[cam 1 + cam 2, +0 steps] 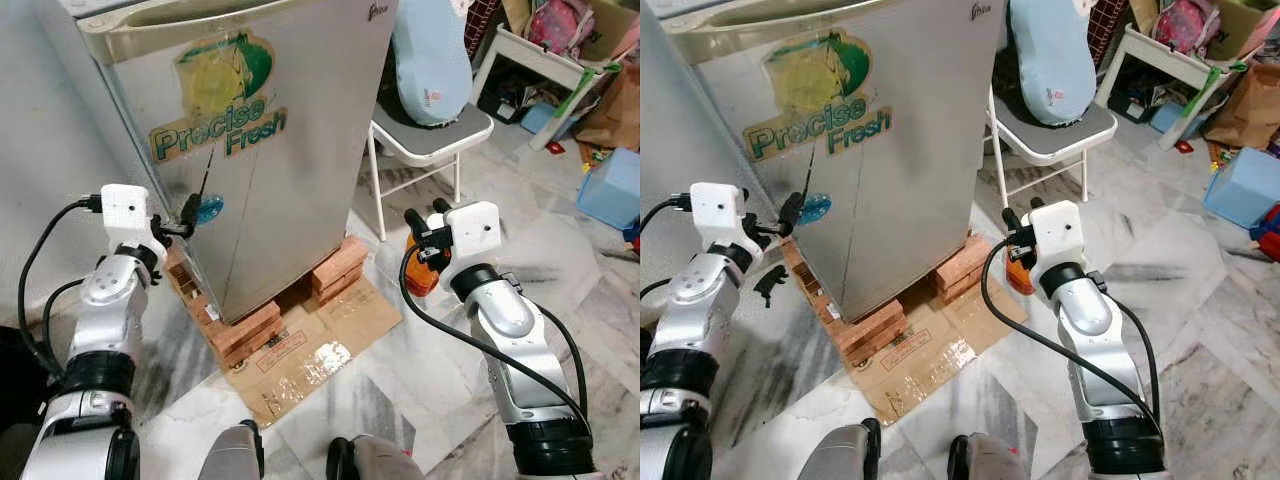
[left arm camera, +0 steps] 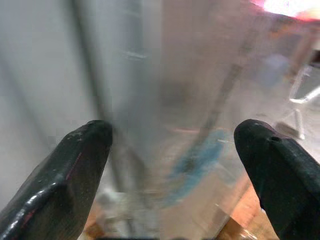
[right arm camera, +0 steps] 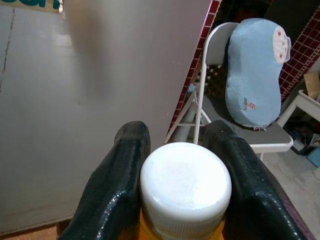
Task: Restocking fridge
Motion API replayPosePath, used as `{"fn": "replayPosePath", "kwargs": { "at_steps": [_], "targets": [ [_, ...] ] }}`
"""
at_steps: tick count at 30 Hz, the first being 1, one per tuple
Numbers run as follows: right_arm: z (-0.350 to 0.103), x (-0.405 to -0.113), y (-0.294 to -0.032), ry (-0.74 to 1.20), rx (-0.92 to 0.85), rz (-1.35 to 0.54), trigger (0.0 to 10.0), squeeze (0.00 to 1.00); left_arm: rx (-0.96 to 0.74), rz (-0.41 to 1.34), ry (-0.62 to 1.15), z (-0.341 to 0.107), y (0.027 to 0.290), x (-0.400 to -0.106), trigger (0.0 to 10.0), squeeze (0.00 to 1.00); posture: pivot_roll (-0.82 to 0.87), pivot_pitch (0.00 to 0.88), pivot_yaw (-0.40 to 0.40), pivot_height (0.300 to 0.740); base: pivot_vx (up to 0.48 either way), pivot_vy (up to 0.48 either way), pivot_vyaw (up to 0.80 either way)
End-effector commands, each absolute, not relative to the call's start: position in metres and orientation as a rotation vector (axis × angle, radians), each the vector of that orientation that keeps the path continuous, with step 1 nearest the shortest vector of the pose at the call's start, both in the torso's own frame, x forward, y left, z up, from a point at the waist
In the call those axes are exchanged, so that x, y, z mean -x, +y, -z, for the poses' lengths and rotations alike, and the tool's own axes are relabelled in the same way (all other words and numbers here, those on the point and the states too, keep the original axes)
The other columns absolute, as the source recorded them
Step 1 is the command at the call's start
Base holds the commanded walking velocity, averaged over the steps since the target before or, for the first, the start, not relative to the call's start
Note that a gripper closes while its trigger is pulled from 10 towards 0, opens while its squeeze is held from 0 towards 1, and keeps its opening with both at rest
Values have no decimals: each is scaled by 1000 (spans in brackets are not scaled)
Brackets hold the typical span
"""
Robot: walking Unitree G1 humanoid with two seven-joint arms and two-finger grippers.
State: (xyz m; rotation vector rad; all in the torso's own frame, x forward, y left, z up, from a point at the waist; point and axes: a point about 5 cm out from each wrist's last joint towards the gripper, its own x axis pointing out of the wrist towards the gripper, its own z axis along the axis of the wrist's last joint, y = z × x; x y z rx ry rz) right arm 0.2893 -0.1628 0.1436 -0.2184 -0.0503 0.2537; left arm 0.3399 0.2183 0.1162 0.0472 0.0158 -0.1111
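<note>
The left gripper (image 1: pixel 186 214), fingers spread and empty, reaches the fridge (image 1: pixel 270 150) door edge at nine o'clock to open it; the right gripper (image 3: pixel 182 165) clamps an orange bottle (image 1: pixel 421 275) at three o'clock, ready for stocking.

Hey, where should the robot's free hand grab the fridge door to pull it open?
Probably the door's long vertical edge on the robot's left, where the open left gripper already hovers beside the fridge. No handle shows on the flat front, so hook a finger behind that edge from the side. The right gripper holds the white-capped orange bottle.
</note>
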Motion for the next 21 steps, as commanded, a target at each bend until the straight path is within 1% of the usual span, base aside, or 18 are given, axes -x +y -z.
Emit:
{"fn": "replayPosePath", "kwargs": {
  "at_steps": [1, 4, 6, 7, 8, 9, 11, 13, 14, 17, 21],
  "targets": [
    [-155, -291, -165, -77, 185, -243, 10000, 0, -67, 230, 69, -105, 195, -342, 10000, 0, -17, 159, -88, 740, 0, 0, 0],
    [-156, -292, -166, -84, 205, -223, 10000, 0, -47, 324, 80, -101, 172, -340, 10000, 0, -16, 156, -87, 740, 0, 0, 0],
    [-156, -292, -167, -86, 214, -213, 10000, 0, -34, 372, 79, -99, 163, -339, 10000, 0, -16, 156, -87, 740, 0, 0, 0],
    [-155, -293, -169, -81, 193, -196, 10000, 0, -35, 452, 86, -96, 146, -335, 10000, 0, -16, 148, -81, 740, 0, 0, 0],
    [-155, -293, -169, -81, 193, -196, 10000, 0, -35, 452, 86, -96, 146, -335, 10000, 0, -16, 148, -81, 740, 0, 0, 0],
    [-155, -294, -169, -80, 186, -194, 10000, 0, -35, 487, 90, -95, 139, -334, 10000, 0, -16, 147, -80, 740, 0, 0, 0],
    [-155, -293, -171, -90, 198, -166, 10000, 0, -44, 617, 88, -92, 120, -325, 10000, 0, -12, 145, -76, 740, 0, 0, 0],
    [-155, -293, -174, -91, 210, -141, 10000, 0, -49, 648, 83, -92, 113, -322, 10000, 0, -11, 145, -75, 740, 0, 0, 0],
    [-154, -293, -179, -84, 239, -90, 10000, 0, -57, 684, 75, -93, 106, -318, 10000, 0, -10, 144, -74, 740, 0, 0, 0],
    [-151, -296, -196, -46, 269, 47, 10000, 0, -43, 711, 45, -98, 95, -311, 10000, 0, -4, 142, -72, 740, 0, 0, 0],
    [-150, -296, -205, -41, 296, 105, 10000, 0, -14, 700, 11, -105, 94, -310, 10000, 0, 0, 139, -68, 740, 0, 0, -625]
  ]
}}
